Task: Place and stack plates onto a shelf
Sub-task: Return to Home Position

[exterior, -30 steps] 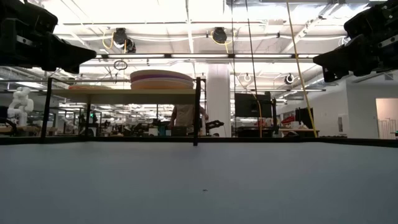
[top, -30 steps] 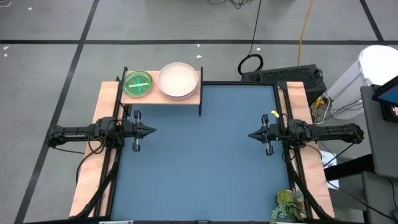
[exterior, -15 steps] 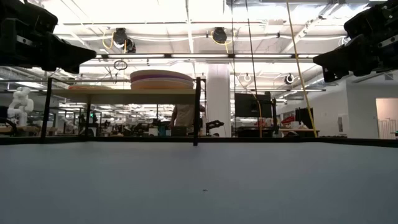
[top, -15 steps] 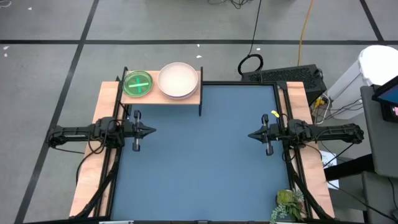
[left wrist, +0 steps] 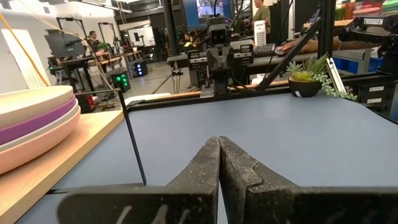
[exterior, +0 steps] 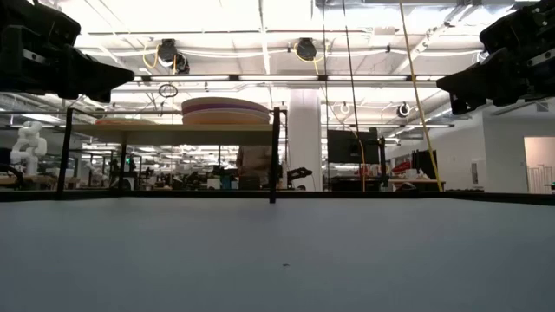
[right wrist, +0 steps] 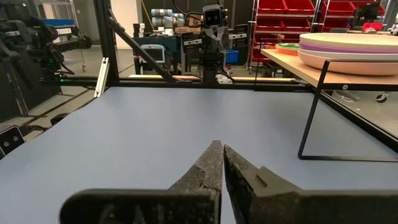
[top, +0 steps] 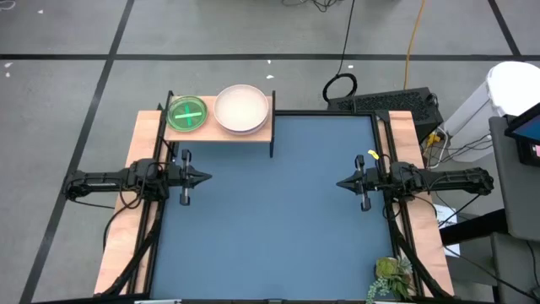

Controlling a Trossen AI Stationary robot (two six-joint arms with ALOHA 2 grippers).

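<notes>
Change: nothing on the table is shifting against the frames from a moment ago, and both arms are staying parked where they were.
Near corner: a small green plant (top: 391,279) is sitting at the near right corner of the table, at the edge of the blue table mat (top: 278,228).
Left arm: the left gripper (top: 206,178) is hanging above the mat's left side and pointing inward toward the other arm. Its fingers (left wrist: 205,165) are pressing together with no gap and are gripping nothing.
Right arm: the right gripper (top: 341,182) is hanging above the mat's right side, facing the left one, well apart from it across the bare mat. Its tips are likewise meeting in a closed point and carrying nothing.
Far left corner: the shelf (top: 211,135) is standing beyond the left gripper on thin black legs.
Large stack: a pale plate (top: 242,108) is lying on top on the shelf's right half. The left wrist view is showing a purple plate (left wrist: 37,124) lower in the same pile and a pink plate (left wrist: 34,158) lying at the bottom on the board.
Small stack: a green plate (top: 186,113) is lying uppermost on the shelf's left half, just beside the large stack and not touching it.
</notes>
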